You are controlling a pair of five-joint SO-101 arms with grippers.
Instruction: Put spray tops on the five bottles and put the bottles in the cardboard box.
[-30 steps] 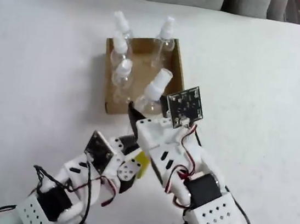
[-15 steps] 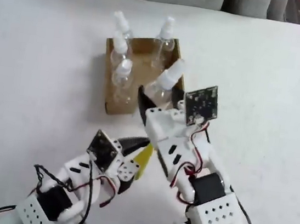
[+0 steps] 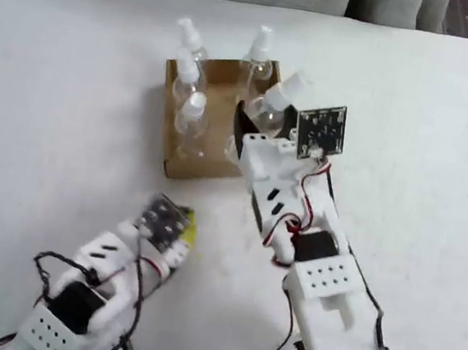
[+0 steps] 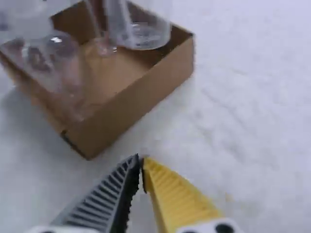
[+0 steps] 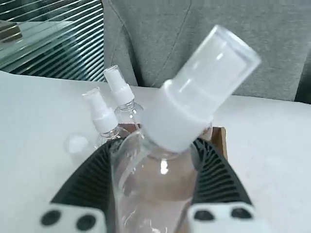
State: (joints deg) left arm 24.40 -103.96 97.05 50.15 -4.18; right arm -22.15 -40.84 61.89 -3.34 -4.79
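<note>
Right fingers (image 5: 218, 174) are clamped hard on the fifth bottle (image 5: 146, 194), one black ribbed finger on each side of its clear body. The bottle is tilted in that grip. Its spray top (image 5: 194, 97), a white collar under a clear cap, juts out past the fingertips and leans to the right. Seen from above, bottle and fingers hang over the right half of the cardboard box (image 3: 196, 168), and the cap pokes out over the box's right wall. Whether the bottle's base touches the box floor I cannot tell, because the fingers hide it.

Inside the box, to the left of and beyond the right fingers, the four other bottles (image 3: 191, 119) stand upright, each one wearing a white spray top. Two are nearer along the left wall, two are at the far end.

Over to the left fingers (image 4: 149, 171): closed, tip against tip, one grey and one yellow, nothing between them. They sit low over the white worktop (image 4: 248, 92), near the box but apart from it, with its near corner to the left of the tips. A grey seat back (image 5: 204, 29) stands behind the worktop, beyond the right fingers.
</note>
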